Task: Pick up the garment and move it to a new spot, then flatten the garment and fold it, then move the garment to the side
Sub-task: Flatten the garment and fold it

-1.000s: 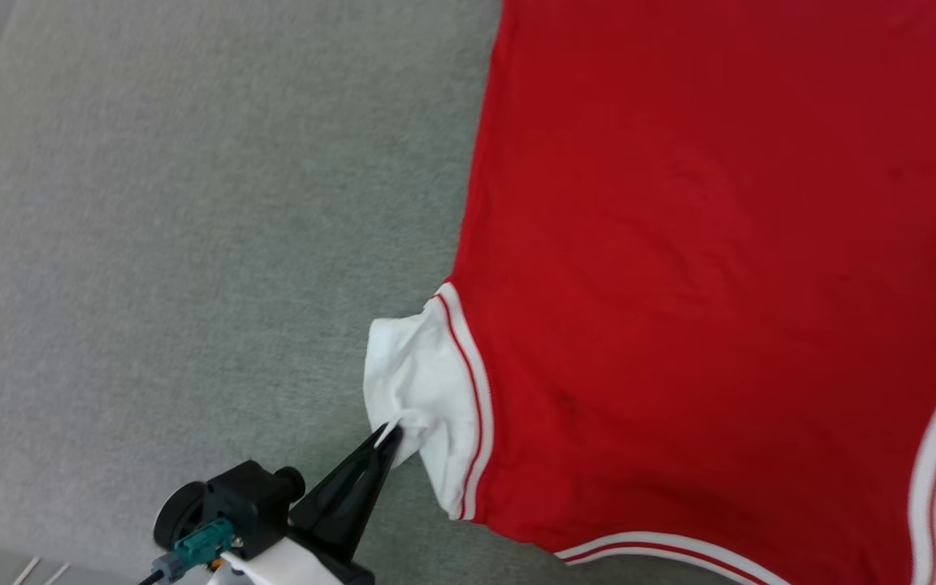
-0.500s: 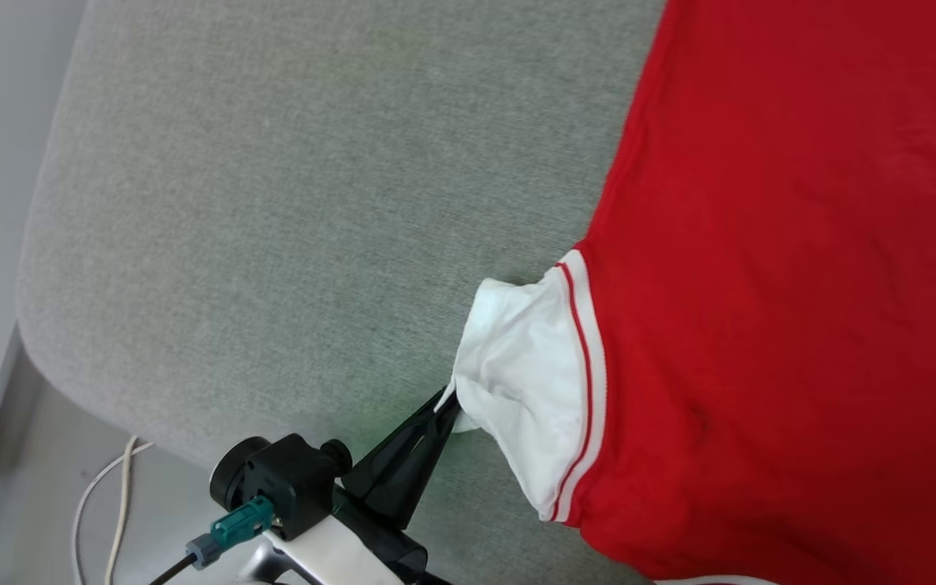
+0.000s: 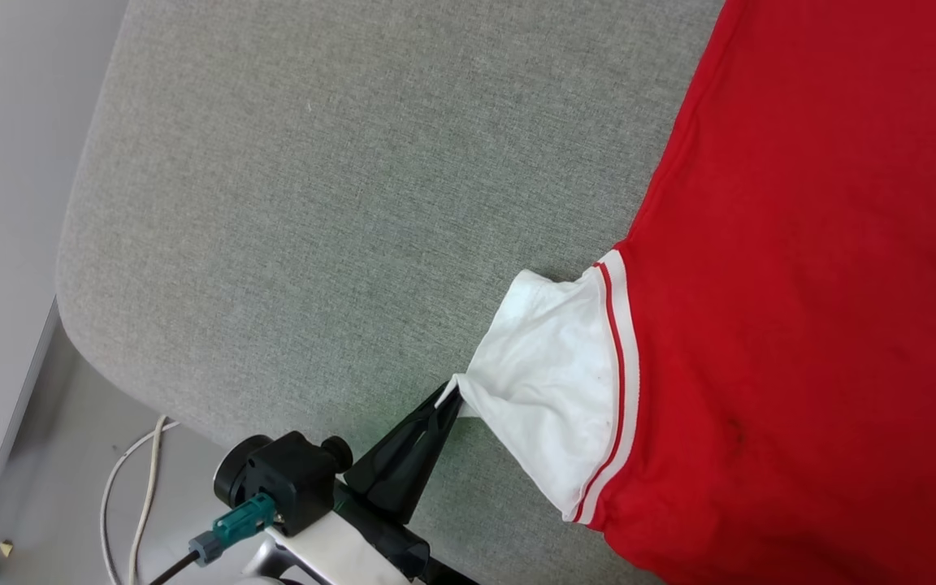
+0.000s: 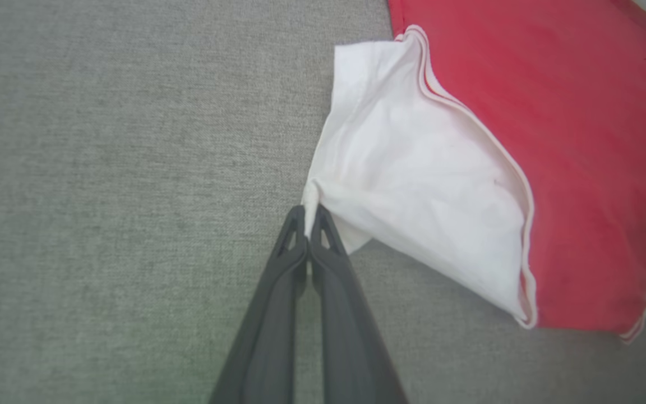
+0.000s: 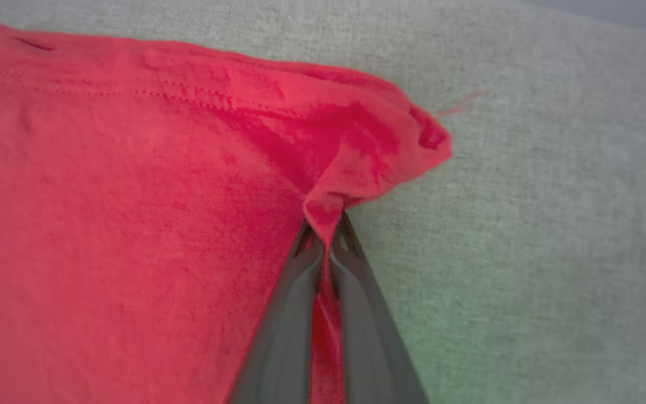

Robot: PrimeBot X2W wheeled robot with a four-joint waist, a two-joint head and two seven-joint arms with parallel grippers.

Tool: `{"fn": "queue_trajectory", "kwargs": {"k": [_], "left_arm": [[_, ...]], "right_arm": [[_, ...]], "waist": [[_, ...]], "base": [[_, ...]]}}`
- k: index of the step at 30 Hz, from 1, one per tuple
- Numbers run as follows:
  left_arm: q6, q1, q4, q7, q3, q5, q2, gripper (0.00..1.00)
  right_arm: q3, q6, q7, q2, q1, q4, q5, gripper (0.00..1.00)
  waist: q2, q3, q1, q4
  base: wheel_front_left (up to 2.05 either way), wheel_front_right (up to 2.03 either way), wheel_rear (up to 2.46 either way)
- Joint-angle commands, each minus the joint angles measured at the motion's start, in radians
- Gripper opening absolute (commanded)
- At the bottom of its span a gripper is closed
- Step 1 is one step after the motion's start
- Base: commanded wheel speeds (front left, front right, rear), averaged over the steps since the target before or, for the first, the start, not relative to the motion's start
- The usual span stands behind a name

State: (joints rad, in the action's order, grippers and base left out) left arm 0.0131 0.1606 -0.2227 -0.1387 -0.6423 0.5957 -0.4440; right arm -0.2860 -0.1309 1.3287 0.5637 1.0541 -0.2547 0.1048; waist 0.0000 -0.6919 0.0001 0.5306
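Garment point(image 3: 801, 244) laid flat on grey cushion point(image 3: 314, 203), red body lying right of left gripper point(image 3: 447, 400), long axis running up head view. White sleeve point(image 3: 549, 390) tip held pinched in closed left jaws; red corner point(image 5: 379, 140) clamped by right gripper point(image 5: 327, 224)

One red jersey-knit T-shirt point(image 3: 801, 284): plain red body, white short sleeve point(image 3: 545, 390), red-and-white striped trim. One mottled grey woven fabric surface point(image 3: 314, 203). My left gripper point(image 3: 448, 400): black fingers, teal connector point(image 3: 236, 520). One white cable point(image 3: 131, 487).
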Motion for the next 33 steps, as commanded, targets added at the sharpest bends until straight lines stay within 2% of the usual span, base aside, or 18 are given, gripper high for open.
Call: {"fn": "queue_trajectory", "kwargs": {"k": [1, 9, 19, 23, 29, 33], "left_arm": [[0.002, 0.012, 0.003, -0.008, 0.004, 0.005, 0.002, 0.0], [0.022, 0.01, 0.012, -0.012, 0.031, 0.001, -0.025, 0.0], [0.064, -0.034, 0.03, 0.002, 0.086, 0.011, -0.095, 0.0], [0.074, -0.055, 0.044, 0.009, 0.098, 0.033, -0.104, 0.0], [0.074, -0.077, 0.113, 0.003, 0.102, 0.058, -0.099, 0.0], [0.076, -0.092, 0.144, -0.007, 0.1, 0.066, -0.095, 0.0]], "right_arm": [[-0.006, 0.0, 0.02, -0.021, -0.08, -0.037, 0.002, 0.0], [-0.028, 0.0, -0.017, -0.054, -0.167, -0.032, 0.029, 0.0], [0.028, 0.0, -0.079, -0.086, -0.411, -0.039, 0.162, 0.0], [0.053, 0.0, -0.113, -0.1, -0.524, -0.01, 0.241, 0.0], [0.078, 0.0, -0.161, -0.087, -0.704, 0.07, 0.338, 0.0], [0.078, 0.0, -0.19, -0.11, -0.817, 0.139, 0.392, 0.0]], "waist": [[0.0, 0.008, -0.0001, -0.007], [0.0, 0.091, -0.0001, -0.079], [0.0, 0.269, -0.0001, -0.231], [0.0, 0.341, -0.0001, -0.289], [0.0, 0.424, -0.0001, -0.367], [0.0, 0.466, -0.0001, -0.404]], "base": [[0.0, 0.0, 0.0], [0.0, 0.0, 0.0], [0.0, 0.0, 0.0], [0.0, 0.0, 0.0], [0.0, 0.0, 0.0], [0.0, 0.0, 0.0]]}}
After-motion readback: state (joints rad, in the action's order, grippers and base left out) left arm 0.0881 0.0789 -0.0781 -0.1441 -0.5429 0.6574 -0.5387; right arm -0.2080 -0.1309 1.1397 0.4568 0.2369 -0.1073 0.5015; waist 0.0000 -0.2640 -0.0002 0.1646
